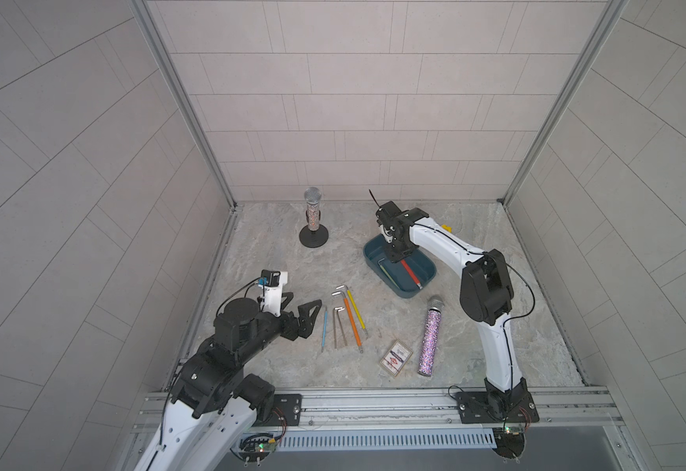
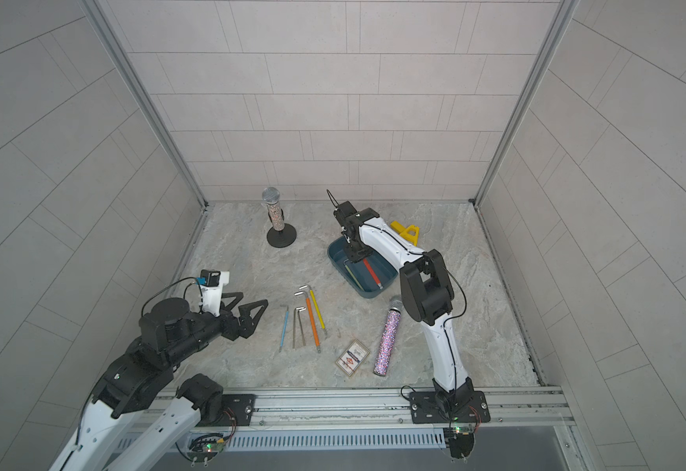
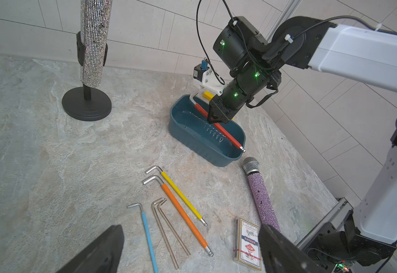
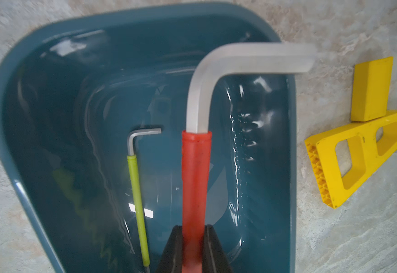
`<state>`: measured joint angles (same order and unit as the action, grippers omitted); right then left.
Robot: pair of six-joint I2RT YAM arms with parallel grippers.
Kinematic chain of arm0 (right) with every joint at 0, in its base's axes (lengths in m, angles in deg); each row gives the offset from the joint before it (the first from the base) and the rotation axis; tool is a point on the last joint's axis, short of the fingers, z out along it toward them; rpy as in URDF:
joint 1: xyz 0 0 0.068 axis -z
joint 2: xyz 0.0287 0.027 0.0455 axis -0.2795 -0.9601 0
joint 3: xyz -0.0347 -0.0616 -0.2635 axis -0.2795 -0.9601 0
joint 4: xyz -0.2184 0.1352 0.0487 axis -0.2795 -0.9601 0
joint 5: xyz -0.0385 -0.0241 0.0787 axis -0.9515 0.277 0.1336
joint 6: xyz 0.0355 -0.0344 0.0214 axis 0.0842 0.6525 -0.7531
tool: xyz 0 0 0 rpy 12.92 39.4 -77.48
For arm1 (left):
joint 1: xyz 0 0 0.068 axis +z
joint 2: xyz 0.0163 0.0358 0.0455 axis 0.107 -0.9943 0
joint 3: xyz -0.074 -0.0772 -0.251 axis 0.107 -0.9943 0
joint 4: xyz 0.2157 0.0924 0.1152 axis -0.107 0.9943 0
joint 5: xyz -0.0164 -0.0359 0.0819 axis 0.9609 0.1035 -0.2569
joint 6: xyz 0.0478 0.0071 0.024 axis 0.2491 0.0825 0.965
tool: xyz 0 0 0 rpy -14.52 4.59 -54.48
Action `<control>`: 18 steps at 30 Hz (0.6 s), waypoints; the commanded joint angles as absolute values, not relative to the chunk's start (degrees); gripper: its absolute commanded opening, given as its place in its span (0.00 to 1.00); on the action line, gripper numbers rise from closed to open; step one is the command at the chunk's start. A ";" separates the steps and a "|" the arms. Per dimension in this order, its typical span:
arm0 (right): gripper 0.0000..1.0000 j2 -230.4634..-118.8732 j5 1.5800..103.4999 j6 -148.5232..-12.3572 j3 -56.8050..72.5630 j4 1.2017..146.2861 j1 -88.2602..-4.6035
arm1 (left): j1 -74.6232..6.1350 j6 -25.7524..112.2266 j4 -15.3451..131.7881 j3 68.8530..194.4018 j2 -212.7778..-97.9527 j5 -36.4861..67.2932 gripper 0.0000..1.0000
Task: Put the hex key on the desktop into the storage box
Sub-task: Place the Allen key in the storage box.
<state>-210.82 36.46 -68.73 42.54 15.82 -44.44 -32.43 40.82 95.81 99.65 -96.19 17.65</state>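
Now your right gripper (image 4: 194, 238) is clamped on the red-sleeved hex key (image 4: 195, 179) over the storage box (image 4: 27, 71), its far tip seemingly on the rim; your left gripper (image 1: 307, 298) hangs wide apart over the desktop (image 1: 276, 265).

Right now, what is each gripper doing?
Left gripper: open, holding nothing.
Right gripper: shut on the red hex key, over the storage box.

You have the storage box (image 1: 384, 281) behind and right of the loose hex keys (image 1: 351, 320) on the desktop (image 1: 272, 261). Another hex key (image 4: 137, 189) lies inside it, and a microphone (image 1: 429, 334) lies right of the keys.
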 commanded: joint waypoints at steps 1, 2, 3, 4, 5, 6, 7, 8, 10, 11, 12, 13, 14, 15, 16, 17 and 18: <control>0.00 -211.83 37.80 -67.95 42.67 17.01 -44.73 | -32.45 41.20 94.40 99.00 -96.02 17.32 0.96; 0.00 -211.84 37.73 -67.87 42.35 17.59 -44.75 | -32.45 41.16 94.39 98.98 -96.06 17.33 0.96; 0.00 -211.84 37.72 -67.88 42.19 18.12 -44.84 | -32.44 41.14 94.40 99.03 -96.05 17.40 0.96; 0.00 -211.74 37.58 -67.72 42.12 18.64 -44.77 | -32.43 41.20 94.40 99.03 -96.14 17.40 0.96; 0.00 -211.79 37.41 -67.68 42.34 18.85 -44.78 | -32.45 41.15 94.40 99.04 -96.11 17.41 0.96; 0.00 -211.90 37.38 -67.66 42.75 18.81 -44.79 | -32.42 41.13 94.40 99.04 -96.19 17.32 0.97; 0.00 -211.97 37.52 -67.64 43.36 18.76 -44.78 | -32.44 41.21 94.42 98.97 -96.20 17.33 0.96; 0.00 -212.00 37.82 -67.65 43.65 18.63 -44.78 | -32.44 41.14 94.36 99.04 -96.24 17.28 0.96; 0.00 -212.25 38.90 -67.61 44.22 18.43 -44.81 | -32.47 41.16 94.40 99.04 -96.28 17.32 0.96; 0.00 -212.42 39.03 -67.57 44.47 18.31 -44.88 | -32.44 41.19 94.35 98.99 -96.38 17.31 0.96; 0.00 -212.57 39.21 -67.55 44.53 18.21 -44.87 | -32.42 41.14 94.38 98.99 -96.37 17.36 0.96; 0.00 -212.86 39.42 -67.39 44.51 18.17 -44.87 | -32.42 41.14 94.40 98.99 -96.45 17.36 0.96; 0.00 -213.11 39.50 -67.28 44.58 18.09 -44.86 | -32.45 41.17 94.40 99.04 -96.46 17.41 0.96; 0.00 -213.39 39.57 -67.26 44.73 17.83 -44.84 | -32.43 41.20 94.38 99.04 -96.50 17.37 0.96; 0.00 -213.54 39.80 -67.02 44.67 17.70 -44.85 | -32.47 41.14 94.40 99.02 -96.45 17.41 0.96; 0.00 -213.76 39.84 -66.89 44.60 17.45 -44.94 | -32.46 41.21 94.40 98.99 -96.38 17.40 0.96; 0.00 -213.97 39.99 -66.73 44.45 17.20 -44.95 | -32.49 41.21 94.40 99.04 -96.46 17.40 0.96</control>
